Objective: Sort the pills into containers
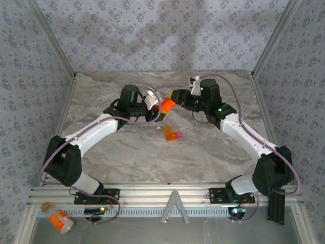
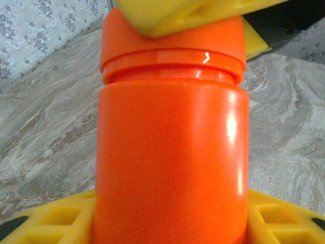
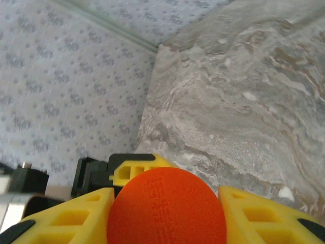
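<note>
The orange pill bottle (image 1: pixel 167 105) hangs above the middle of the marble table (image 1: pixel 127 162), between both grippers. My left gripper (image 1: pixel 156 104) is shut on the bottle's body (image 2: pixel 170 168), with its yellow fingers (image 2: pixel 45 221) at either side. My right gripper (image 1: pixel 177 96) is shut on the bottle's orange cap (image 3: pixel 166 208), which its yellow fingers (image 3: pixel 66 218) flank and touch. From the left wrist, the cap (image 2: pixel 172 46) sits on the bottle under a yellow finger (image 2: pixel 193 12) of the right gripper. A tiny orange box with a pink end (image 1: pixel 172 135) lies on the table below. The pills are hidden.
A clear bottle with an orange label (image 1: pixel 61 221) lies off the table at the near left, beside the aluminium rail (image 1: pixel 167 195). Patterned walls enclose the table on three sides. Both arms arch inward over the table's centre.
</note>
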Controlling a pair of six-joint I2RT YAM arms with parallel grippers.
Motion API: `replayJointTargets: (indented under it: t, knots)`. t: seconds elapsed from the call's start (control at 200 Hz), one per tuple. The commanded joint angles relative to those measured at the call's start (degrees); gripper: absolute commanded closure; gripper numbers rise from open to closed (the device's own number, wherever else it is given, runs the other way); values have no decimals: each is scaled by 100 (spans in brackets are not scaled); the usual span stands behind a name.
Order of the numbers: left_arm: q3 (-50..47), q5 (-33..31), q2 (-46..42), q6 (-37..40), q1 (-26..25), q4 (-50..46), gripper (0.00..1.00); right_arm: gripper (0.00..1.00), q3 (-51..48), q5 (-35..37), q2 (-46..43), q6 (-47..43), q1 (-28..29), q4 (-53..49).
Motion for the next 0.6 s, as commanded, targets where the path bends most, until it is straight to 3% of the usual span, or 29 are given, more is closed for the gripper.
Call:
replayJointTargets:
  t: [0.0, 0.105, 0.205, 0.265, 0.315, 0.415, 0.595]
  knots:
    - [162, 493, -113, -16, -51, 32, 100, 53, 64, -1545, 159, -1627, -232, 721]
    - [141, 606, -123, -94, -50, 65, 100, 52, 195, -2184, 388, -1884, -417, 633]
    - [122, 622, -126, -144, -48, 98, 100, 46, 227, -2053, 460, -1740, -499, 619]
    - [118, 600, -123, -151, -54, 102, 100, 27, 200, -1827, 420, -1464, -536, 645]
    - [104, 565, -127, -151, -51, 119, 100, 18, 105, -1624, 303, -1190, -541, 787]
    - [96, 555, -124, -139, -53, 112, 100, 10, -62, -1030, -76, -667, -544, 754]
    - [128, 524, -116, -90, -53, 83, 100, 8, -125, 360, -580, 379, -465, -271]
